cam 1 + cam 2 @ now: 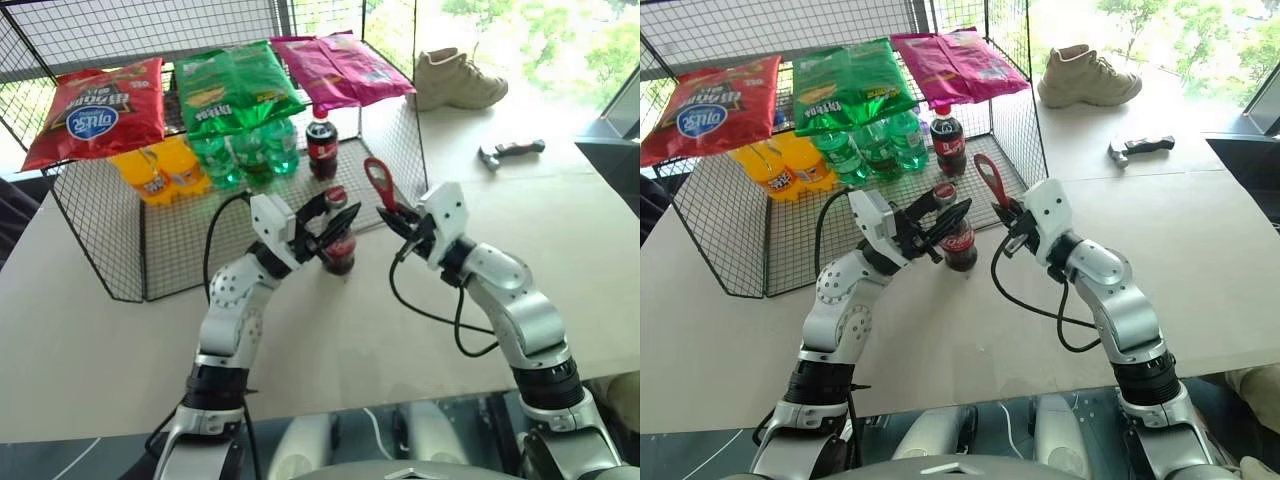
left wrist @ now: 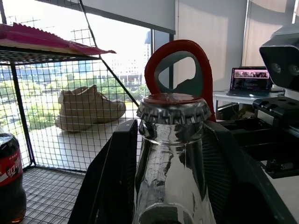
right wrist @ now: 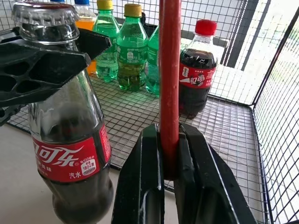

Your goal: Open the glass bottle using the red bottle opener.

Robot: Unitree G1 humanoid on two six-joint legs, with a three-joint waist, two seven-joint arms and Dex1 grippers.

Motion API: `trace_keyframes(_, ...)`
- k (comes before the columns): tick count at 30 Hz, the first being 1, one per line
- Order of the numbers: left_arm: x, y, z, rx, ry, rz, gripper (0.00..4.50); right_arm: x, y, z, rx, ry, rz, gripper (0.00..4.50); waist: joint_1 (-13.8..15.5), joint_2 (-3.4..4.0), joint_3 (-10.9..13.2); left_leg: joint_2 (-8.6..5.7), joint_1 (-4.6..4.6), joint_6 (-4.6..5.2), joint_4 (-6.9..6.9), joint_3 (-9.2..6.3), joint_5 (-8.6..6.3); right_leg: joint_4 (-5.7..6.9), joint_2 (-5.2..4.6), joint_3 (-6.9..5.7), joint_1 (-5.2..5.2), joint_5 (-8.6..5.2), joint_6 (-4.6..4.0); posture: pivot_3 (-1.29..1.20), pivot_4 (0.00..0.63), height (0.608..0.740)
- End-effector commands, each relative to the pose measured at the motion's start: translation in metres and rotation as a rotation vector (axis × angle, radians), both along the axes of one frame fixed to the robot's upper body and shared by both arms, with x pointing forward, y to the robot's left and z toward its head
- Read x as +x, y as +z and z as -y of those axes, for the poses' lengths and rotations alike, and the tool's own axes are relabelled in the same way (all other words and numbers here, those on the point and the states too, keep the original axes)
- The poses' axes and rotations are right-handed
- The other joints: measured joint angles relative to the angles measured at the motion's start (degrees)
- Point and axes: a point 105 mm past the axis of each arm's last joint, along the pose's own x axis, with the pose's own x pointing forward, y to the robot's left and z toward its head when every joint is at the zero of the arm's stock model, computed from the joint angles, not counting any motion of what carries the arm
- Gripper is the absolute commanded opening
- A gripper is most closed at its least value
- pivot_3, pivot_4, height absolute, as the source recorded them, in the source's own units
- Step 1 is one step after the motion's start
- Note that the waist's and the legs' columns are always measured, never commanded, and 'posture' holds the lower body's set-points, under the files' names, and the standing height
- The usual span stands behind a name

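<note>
The glass bottle (image 1: 340,250), with dark cola and a red label, stands on the table just in front of the wire rack, its crown cap (image 2: 173,106) on. My left gripper (image 1: 335,215) is shut on its neck just below the cap, a black finger on either side. My right gripper (image 1: 400,218) is shut on the handle of the red bottle opener (image 1: 380,183), holding it upright with the oval ring head at the top. The ring head (image 2: 180,56) sits a little to the right of the cap, at about its height and apart from it.
A black wire rack (image 1: 120,260) behind the bottle holds a plastic cola bottle (image 1: 321,145), green bottles (image 1: 245,155) and orange bottles (image 1: 160,170), with snack bags (image 1: 240,85) on top. A beige shoe (image 1: 455,80) and a grey-black tool (image 1: 510,152) lie at the far right.
</note>
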Motion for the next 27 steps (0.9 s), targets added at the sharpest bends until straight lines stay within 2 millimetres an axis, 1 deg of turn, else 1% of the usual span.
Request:
trace_keyframes(1,0.000,-0.011,0.004,0.039,-0.008,-0.030,1.53,-0.004,0.019,-0.011,-0.106,0.031,0.214,0.00,-0.01,0.00,0.00,0.00,0.00,0.00,0.00,0.00,0.00,0.00,0.00,0.00,0.00,0.00,0.00,0.00,0.150,0.740)
trace_keyframes(4,0.001,-0.012,0.005,0.042,-0.009,-0.032,1.53,-0.001,0.014,-0.016,-0.200,0.026,0.325,0.00,0.01,-0.01,-0.02,0.00,0.05,0.00,0.00,-0.01,0.00,0.00,0.01,-0.03,0.06,0.00,0.00,0.00,0.150,0.740)
trace_keyframes(10,0.002,-0.013,0.005,0.046,-0.007,-0.036,1.53,-0.004,0.015,-0.022,-0.281,0.038,0.534,0.00,0.01,-0.01,-0.02,-0.01,0.07,-0.01,0.01,-0.02,0.01,-0.04,0.00,-0.04,0.11,0.00,0.00,0.00,0.150,0.740)
trace_keyframes(13,0.002,-0.013,0.005,0.046,-0.010,-0.038,1.53,-0.002,0.007,-0.023,-0.399,0.042,0.646,0.00,-0.02,0.00,-0.02,0.00,0.09,-0.01,0.01,-0.02,0.01,-0.03,0.01,-0.03,0.11,0.00,0.00,0.00,0.150,0.740)
trace_keyframes(16,0.003,-0.014,0.007,0.045,-0.015,-0.040,1.53,0.003,0.005,-0.024,-0.483,0.025,0.761,0.00,0.00,0.00,-0.02,-0.01,0.17,-0.02,0.01,-0.01,0.01,-0.04,0.01,-0.03,0.21,0.00,0.00,0.00,0.150,0.740)
trace_keyframes(19,0.003,-0.014,0.008,0.044,-0.024,-0.043,1.53,0.009,0.004,-0.026,-0.506,0.001,0.832,0.00,-0.01,0.00,-0.02,-0.01,0.37,-0.02,0.00,-0.01,0.01,-0.06,0.02,-0.03,0.42,-0.01,0.00,0.00,0.150,0.740)
trace_keyframes(22,0.003,-0.014,0.009,0.042,-0.028,-0.046,1.53,0.011,0.002,-0.032,-0.509,0.013,0.874,0.00,-0.06,0.00,-0.02,0.00,0.47,-0.01,-0.02,0.04,0.01,-0.07,0.03,0.03,0.49,-0.01,0.00,0.00,0.150,0.740)
trace_keyframes(27,0.004,-0.015,0.008,0.043,-0.024,-0.048,1.53,0.006,-0.005,-0.045,-0.498,0.083,0.928,0.00,-0.11,0.00,-0.02,0.02,0.65,-0.01,-0.05,0.08,0.00,-0.07,0.05,0.09,0.63,-0.01,-0.01,0.00,0.150,0.740)
